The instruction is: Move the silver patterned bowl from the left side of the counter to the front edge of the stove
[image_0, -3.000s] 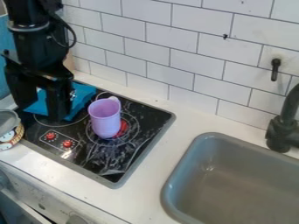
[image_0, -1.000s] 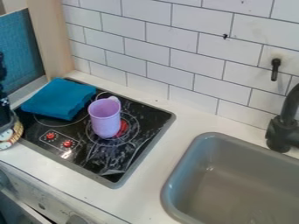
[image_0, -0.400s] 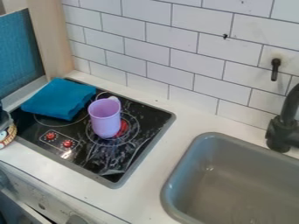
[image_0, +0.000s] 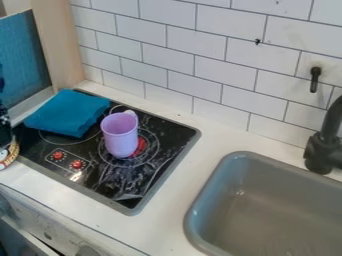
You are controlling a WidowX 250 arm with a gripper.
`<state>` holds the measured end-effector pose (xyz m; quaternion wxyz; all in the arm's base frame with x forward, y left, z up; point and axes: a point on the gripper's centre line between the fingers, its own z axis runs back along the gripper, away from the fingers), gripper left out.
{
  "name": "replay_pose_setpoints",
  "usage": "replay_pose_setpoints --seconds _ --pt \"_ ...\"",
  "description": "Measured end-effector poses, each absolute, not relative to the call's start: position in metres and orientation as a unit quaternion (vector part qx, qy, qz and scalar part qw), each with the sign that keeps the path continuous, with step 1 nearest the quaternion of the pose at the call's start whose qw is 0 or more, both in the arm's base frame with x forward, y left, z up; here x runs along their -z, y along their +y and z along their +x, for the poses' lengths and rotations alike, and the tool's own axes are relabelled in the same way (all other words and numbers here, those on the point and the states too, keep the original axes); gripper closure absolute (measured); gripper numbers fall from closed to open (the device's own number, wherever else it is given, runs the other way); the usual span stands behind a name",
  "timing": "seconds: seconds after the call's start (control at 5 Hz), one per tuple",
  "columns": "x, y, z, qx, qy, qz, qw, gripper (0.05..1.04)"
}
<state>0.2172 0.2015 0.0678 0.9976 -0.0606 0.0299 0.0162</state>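
At the left edge, part of the black gripper [image_0: 5, 131] hangs over or against a can with a printed label [image_0: 9, 154], which the edge cuts off. Whether it touches the can is hard to tell. To the right, a folded blue cloth [image_0: 65, 112] lies on the back left of the black stovetop [image_0: 123, 186]. A purple cup [image_0: 121, 136] stands upright on the stovetop, right of the cloth and partly over a red burner mark.
On the right, a grey sink [image_0: 280, 210] is set into the white counter [image_0: 200, 150], with a dark faucet [image_0: 320, 152] behind it. A white tiled wall [image_0: 200, 60] runs along the back, and a wooden post [image_0: 59, 45] rises at the back left.
From over the cloth, the arm has moved left to the edge, dropping almost out of view before part of it showed again. The can has shifted left. Cloth and cup have stayed put.
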Motion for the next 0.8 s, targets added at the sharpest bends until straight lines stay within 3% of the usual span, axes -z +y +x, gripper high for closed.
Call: replay_pose_setpoints --seconds 0.4,0.8 --pt "-0.061 0.198 0.215 -0.027 0.039 -0.05 0.998 0.083" --pt "-0.054 0.166 0.208 -0.022 0.048 -0.094 0.994 0.083"
